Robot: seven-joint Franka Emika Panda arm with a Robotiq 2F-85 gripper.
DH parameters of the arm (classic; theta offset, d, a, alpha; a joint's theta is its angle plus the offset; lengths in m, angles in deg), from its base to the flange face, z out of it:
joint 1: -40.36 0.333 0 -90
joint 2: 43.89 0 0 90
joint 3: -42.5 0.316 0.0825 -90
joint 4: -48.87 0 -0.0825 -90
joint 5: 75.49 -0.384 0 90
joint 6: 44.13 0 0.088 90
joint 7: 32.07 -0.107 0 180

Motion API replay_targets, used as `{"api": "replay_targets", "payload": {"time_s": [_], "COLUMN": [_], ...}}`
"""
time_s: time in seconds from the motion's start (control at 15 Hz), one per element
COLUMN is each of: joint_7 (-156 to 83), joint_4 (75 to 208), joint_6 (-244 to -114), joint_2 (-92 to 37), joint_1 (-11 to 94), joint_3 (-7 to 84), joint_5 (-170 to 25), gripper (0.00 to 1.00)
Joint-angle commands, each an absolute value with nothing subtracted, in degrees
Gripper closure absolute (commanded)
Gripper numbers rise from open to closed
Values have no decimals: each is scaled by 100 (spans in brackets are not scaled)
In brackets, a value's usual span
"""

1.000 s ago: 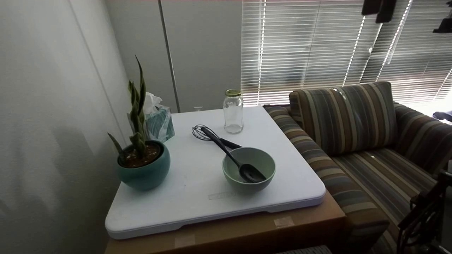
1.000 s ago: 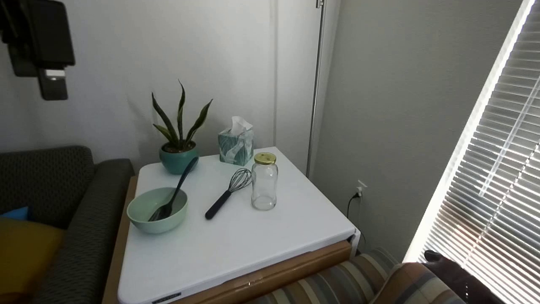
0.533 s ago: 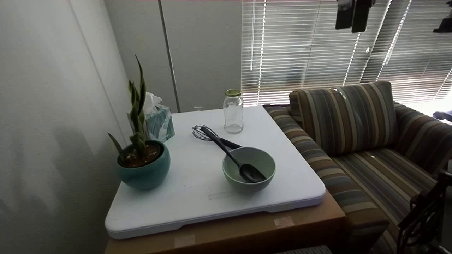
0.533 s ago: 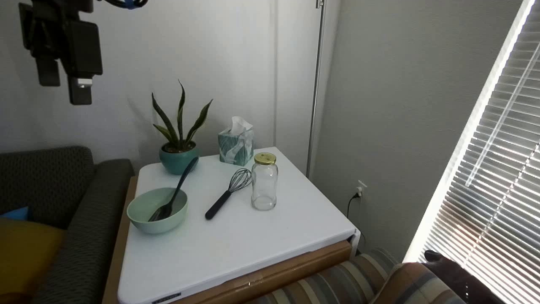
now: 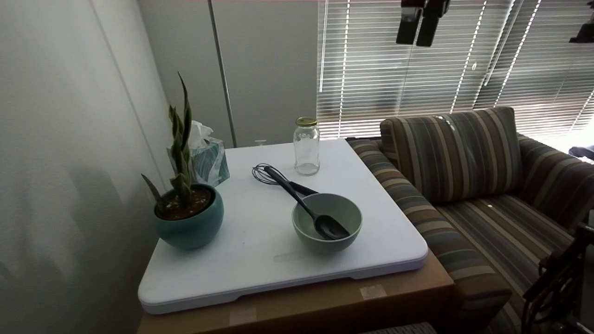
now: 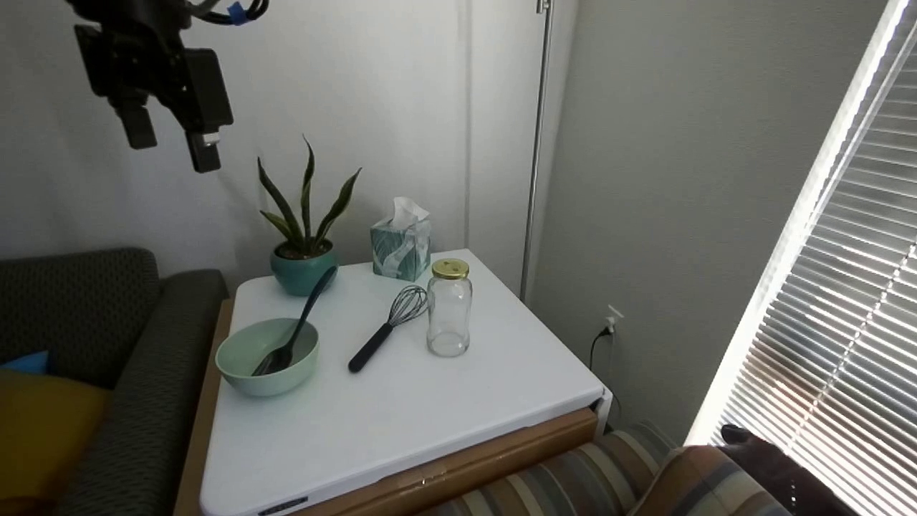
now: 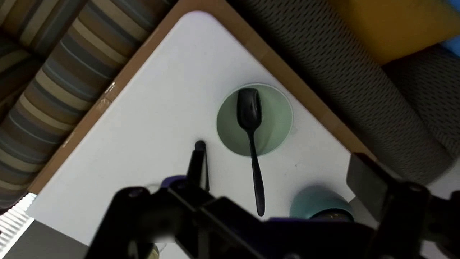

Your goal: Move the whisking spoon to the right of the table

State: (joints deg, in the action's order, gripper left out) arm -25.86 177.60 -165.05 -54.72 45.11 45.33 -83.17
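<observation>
A white-topped table stands between a striped armchair, a dark sofa and a wall. A dark-handled wire whisk lies near the table's middle, in from every edge, between a pale green bowl and a gold-lidded glass jar. The bowl, with a black spoon leaning over its rim, sits near the sofa edge. A potted snake plant stands by the sofa-and-wall corner, a tissue box farther along the wall edge. Above hangs the robot gripper, released, its fingers spread wide.
</observation>
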Motion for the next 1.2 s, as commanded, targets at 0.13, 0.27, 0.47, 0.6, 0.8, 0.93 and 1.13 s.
{"api": "replay_targets", "payload": {"time_s": [0.13, 0.27, 0.47, 0.6, 0.8, 0.93, 1.13], "joint_7": [-2104, -2288, -2274, -2073, -2046, -2180, -2966], "joint_4": [17873, 17835, 17835, 17895, 17771, 17806, 17892], "joint_6": [-17278, -17098, -17137, -17354, -17828, -18293, -19263], "joint_2": [-5043, -5116, -5043, -5024, -4755, -4647, -4402], "joint_1": [4519, 4517, 4515, 4513, 4434, 4342, 4165], "joint_3": [4505, 4540, 4543, 4504, 4403, 4315, 4208], "joint_5": [-8334, -8312, -8306, -8440, -8579, -8505, -8186], "gripper": [0, 0, 0, 0, 0, 0, 0]}}
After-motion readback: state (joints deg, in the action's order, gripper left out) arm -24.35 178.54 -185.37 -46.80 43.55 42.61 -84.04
